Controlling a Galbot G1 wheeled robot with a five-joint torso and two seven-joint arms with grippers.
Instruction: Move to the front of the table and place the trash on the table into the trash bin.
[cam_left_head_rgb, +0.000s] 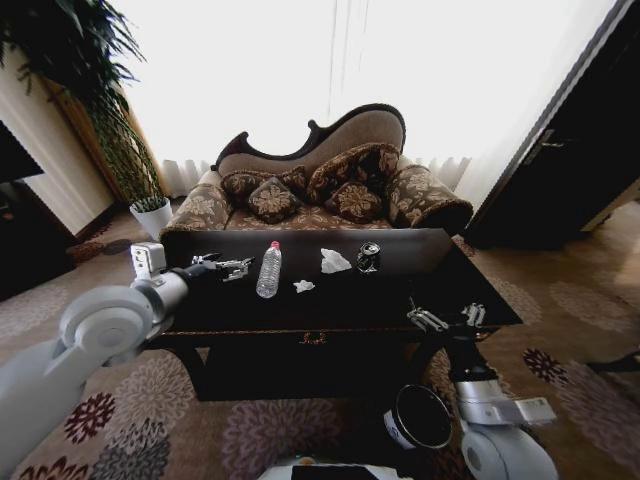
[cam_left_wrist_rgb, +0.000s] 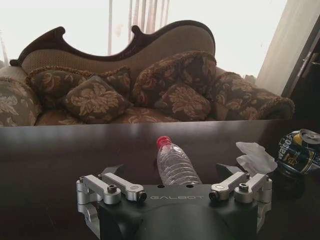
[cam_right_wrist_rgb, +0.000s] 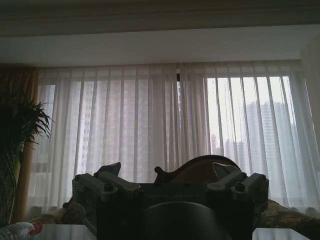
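The black table stands right in front of me, before a patterned sofa. On it lie the trash items: a clear plastic bottle with a red cap, a larger white paper wad, a small wad and a dark can. My left gripper hovers open over the table's left part, just left of the bottle. In the left wrist view the bottle lies straight ahead between the open fingers, apart from them, with the wad and can beyond. My right gripper is open at the table's front right edge.
The black trash bin stands on the carpet below the table's front right, beside my right arm. A sofa runs behind the table, a white plant pot stands at far left, and a dark door is in the right wall.
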